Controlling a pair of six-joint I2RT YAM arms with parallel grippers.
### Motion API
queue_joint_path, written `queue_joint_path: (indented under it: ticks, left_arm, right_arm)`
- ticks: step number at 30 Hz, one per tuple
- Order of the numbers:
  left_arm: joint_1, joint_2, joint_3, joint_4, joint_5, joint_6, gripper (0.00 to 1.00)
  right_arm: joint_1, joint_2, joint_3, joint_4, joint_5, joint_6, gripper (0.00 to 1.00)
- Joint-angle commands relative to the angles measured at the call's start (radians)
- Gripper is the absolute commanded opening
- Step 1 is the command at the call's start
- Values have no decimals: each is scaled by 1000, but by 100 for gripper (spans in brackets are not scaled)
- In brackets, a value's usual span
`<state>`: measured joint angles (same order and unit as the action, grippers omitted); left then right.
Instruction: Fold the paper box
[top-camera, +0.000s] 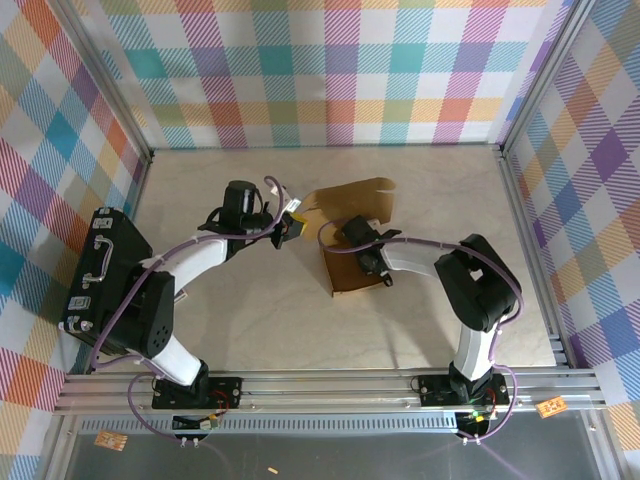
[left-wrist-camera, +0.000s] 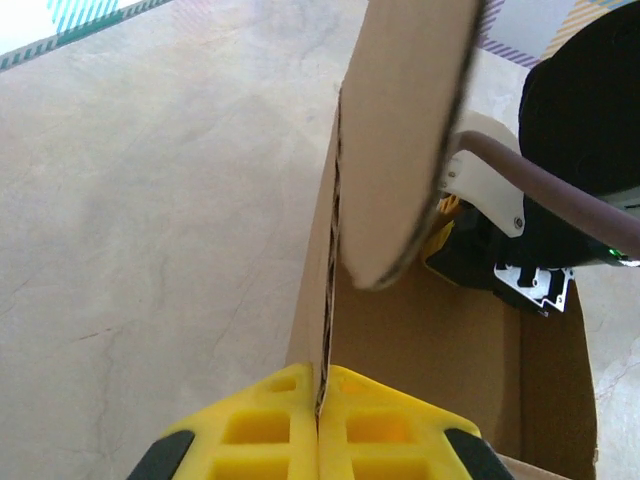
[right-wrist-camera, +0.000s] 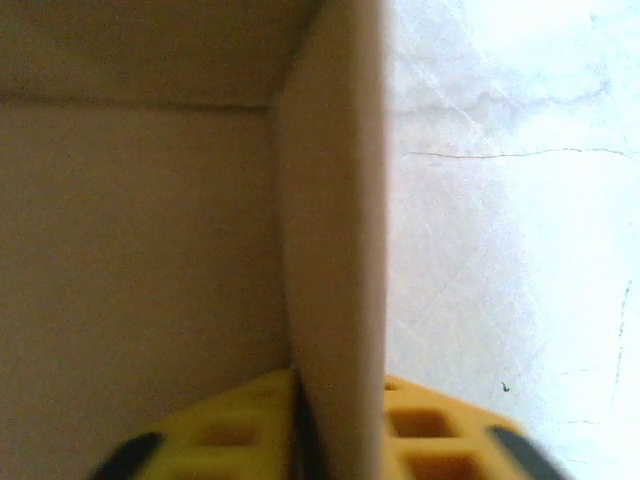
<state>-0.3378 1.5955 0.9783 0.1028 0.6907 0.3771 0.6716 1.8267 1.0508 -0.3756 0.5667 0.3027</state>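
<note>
Worktop (top-camera: 250, 330) carried the box (top-camera: 340, 280) near centre, half-formed, btwn both arms. Left jaws pinched one upright wall's edge, prob. to keep it standing for folding. Right jaws straddled another wall; gripping or slack, couldn't tell.

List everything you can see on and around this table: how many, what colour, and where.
paper box: one, brown, mid-table, partly folded with walls raised
hard case: one, black, far left beside the wall
table: one, pale marbled beige
walls: three, pastel checks, around the table
tags: two, orange, in front of the arm bases, one each side
arms: two, black and white, bolted at the near edge
left claw: yellow fingers, shut on a box wall
right claw: yellow fingers, jaws apart, straddling a box wall
</note>
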Motion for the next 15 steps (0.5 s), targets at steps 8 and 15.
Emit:
queue_joint_path:
  ticks: [8, 15]
  left_arm:
    - [5, 59, 98, -204, 62, 230, 7]
    - [8, 87, 146, -292, 95, 355, 6]
  right_arm:
    - [-96, -467, -171, -12, -570, -1, 77]
    - [-388, -592, -206, 105, -827, -127, 79]
